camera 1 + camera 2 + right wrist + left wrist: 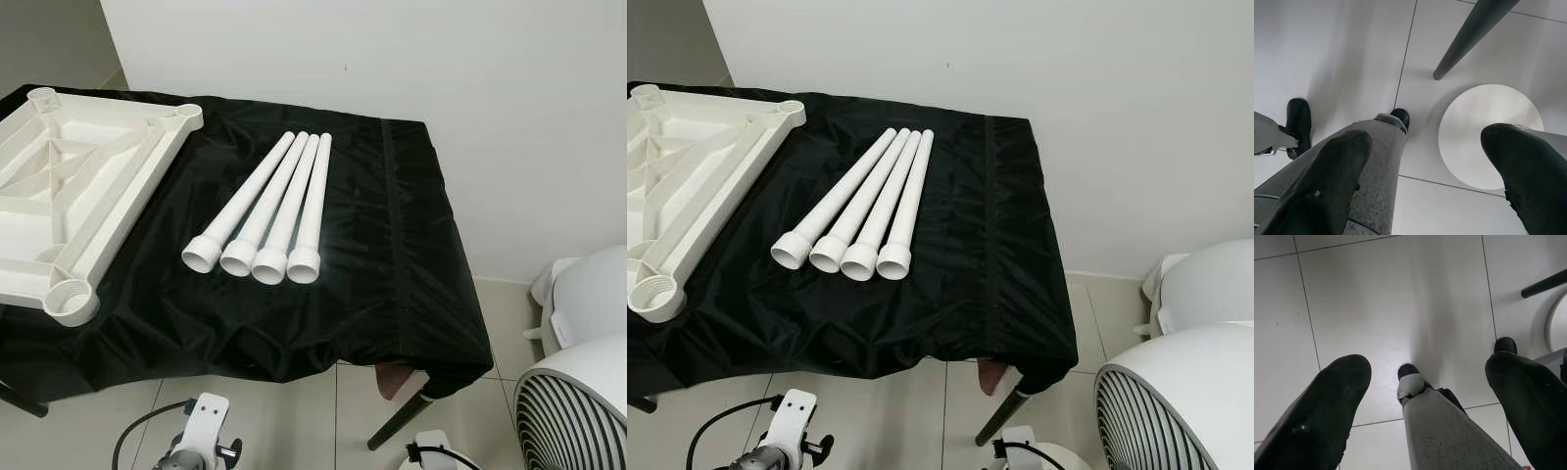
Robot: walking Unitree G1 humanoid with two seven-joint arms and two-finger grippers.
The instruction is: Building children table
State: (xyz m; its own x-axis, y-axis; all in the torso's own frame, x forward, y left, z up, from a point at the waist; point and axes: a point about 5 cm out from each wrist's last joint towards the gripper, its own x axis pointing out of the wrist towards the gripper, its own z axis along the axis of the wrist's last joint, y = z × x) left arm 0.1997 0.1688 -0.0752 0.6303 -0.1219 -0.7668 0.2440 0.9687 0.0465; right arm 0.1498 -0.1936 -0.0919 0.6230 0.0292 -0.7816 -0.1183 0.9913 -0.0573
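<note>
A white plastic tabletop (69, 196) lies upside down on the left of a table draped in black cloth (392, 255), its round leg sockets facing up. Several white tube legs (269, 211) lie side by side in the middle of the cloth, their wide threaded ends toward me. Both arms hang low in front of the table. My left gripper (1427, 364) is open and points down at the tiled floor, holding nothing. My right gripper (1427, 139) is open too, above the floor beside a dark table leg (1469, 34).
A white fan (578, 411) stands on the floor at the right, with another white appliance (588, 294) behind it. A white wall runs behind the table. My own grey leg (1449, 431) and black feet show below the grippers.
</note>
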